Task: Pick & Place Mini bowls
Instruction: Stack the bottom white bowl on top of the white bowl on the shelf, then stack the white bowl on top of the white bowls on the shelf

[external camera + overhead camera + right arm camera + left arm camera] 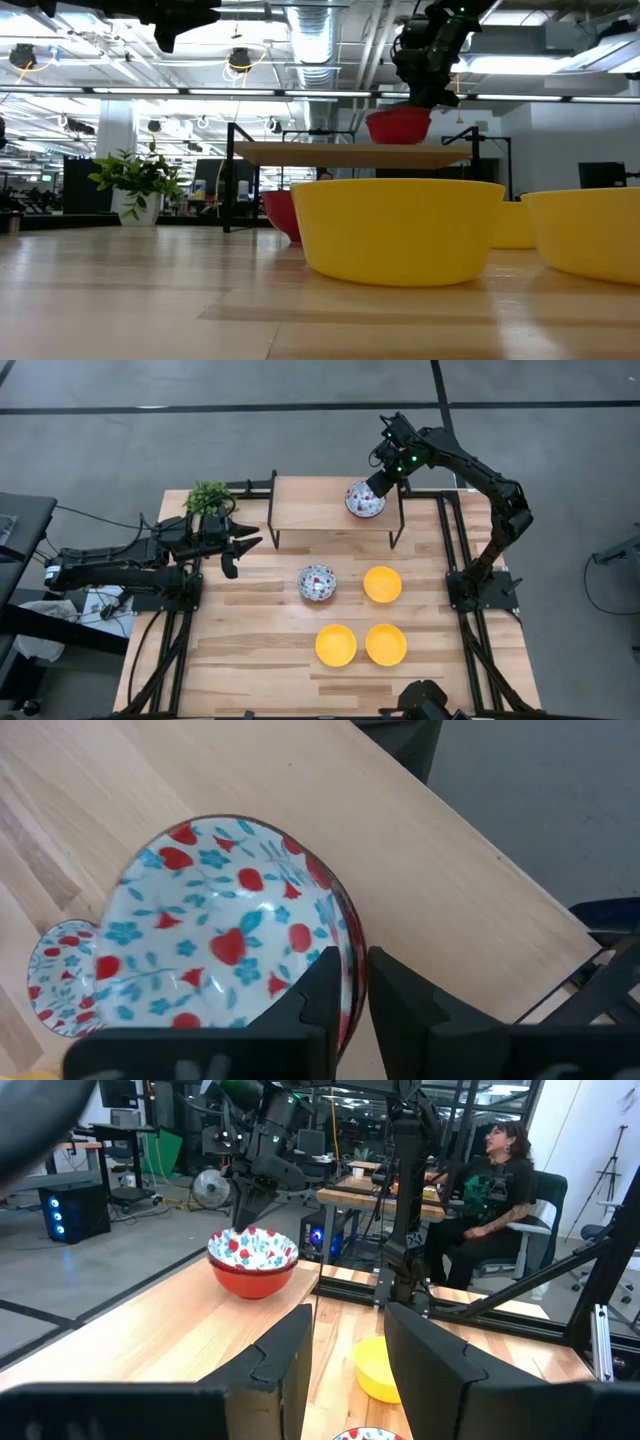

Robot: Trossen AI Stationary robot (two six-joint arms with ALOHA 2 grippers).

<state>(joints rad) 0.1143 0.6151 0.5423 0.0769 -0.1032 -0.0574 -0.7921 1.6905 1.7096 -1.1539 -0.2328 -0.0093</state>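
Sitting on the raised wooden shelf [335,506] near its right end, the floral mini bowl [365,499] has its rim straddled by the right tool [378,484], the fingers just slackening rather than clenched. Pull away crooked and a finger could snag the rim, tipping it off. Left tool [232,550] hovers parted, empty, over the counter [260,650].

Table [260,650]: pale wood planks, smooth, satin sheen; raised shelf [310,505]: same wood on dark metal legs. Yellow bowls [336,645]: glossy, smooth; floral bowl [220,945]: glazed, glossy, red outside.
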